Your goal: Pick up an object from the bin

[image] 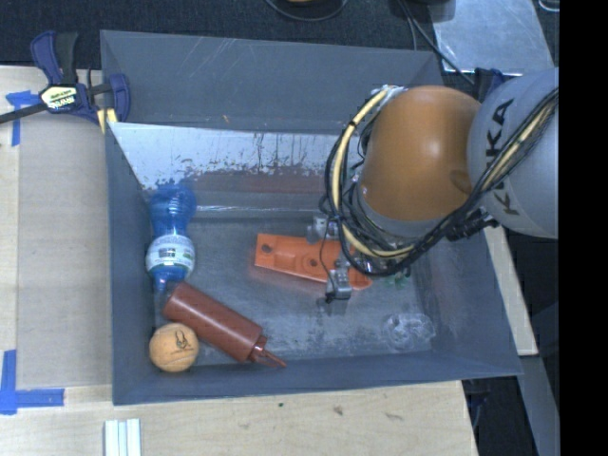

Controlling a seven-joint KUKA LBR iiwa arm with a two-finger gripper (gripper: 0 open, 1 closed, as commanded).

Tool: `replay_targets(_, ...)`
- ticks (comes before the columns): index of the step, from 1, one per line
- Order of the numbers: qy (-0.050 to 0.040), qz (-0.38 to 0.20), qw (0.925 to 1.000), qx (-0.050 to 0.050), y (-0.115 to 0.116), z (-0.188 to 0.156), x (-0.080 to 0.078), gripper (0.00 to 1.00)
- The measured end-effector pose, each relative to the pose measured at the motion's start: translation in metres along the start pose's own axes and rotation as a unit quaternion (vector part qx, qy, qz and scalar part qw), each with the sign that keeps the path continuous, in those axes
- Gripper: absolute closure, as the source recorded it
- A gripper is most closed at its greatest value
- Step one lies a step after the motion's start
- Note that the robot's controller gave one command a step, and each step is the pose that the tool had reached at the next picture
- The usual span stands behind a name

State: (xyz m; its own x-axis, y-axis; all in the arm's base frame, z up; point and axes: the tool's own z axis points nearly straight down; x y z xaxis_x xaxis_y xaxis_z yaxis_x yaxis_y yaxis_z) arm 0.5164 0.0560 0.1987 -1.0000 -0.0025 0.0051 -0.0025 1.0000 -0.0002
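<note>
Contents of the grey metal bin (123, 302), as we record them:

1. Arm (518, 160). It enters from the right and hangs over the right half of the bin floor. A rounded orange cover (423, 155) sits on its wrist, and looped black and yellow cables (342, 183) run round the cover's left side.

2. Gripper (337, 288). It points down below the cover, near the middle of the floor and somewhat to the right. Its tip stands at the right end of item 3. We cannot tell how far open it is, nor whether it has hold of anything or touches what lies beneath it.

3. Orange flat piece (290, 256). An elongated plate with a small dark hole near its left end, lying flat on the middle of the floor, slightly tilted. Its right end passes under the gripper.

4. Blue bottle (171, 236). Clear blue plastic with a white band, lying on its side along the left wall.

5. Red-brown bottle (211, 321). A cylinder with a pointed nozzle, lying slantwise near the front wall, nozzle toward the right. Its upper end is just beside item 4.

6. Tan ball (174, 347). Round, with a dark mark, in the front-left corner, touching or just beside item 5.

7. Clear object (408, 328). Small and see-through, on the floor at front right; we cannot tell its kind.
</note>
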Motion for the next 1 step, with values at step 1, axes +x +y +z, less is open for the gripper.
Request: replay_targets(1, -0.004, 0.001, 1.0, 0.0, -0.0003, -0.0046, -0.0014, 0.0)
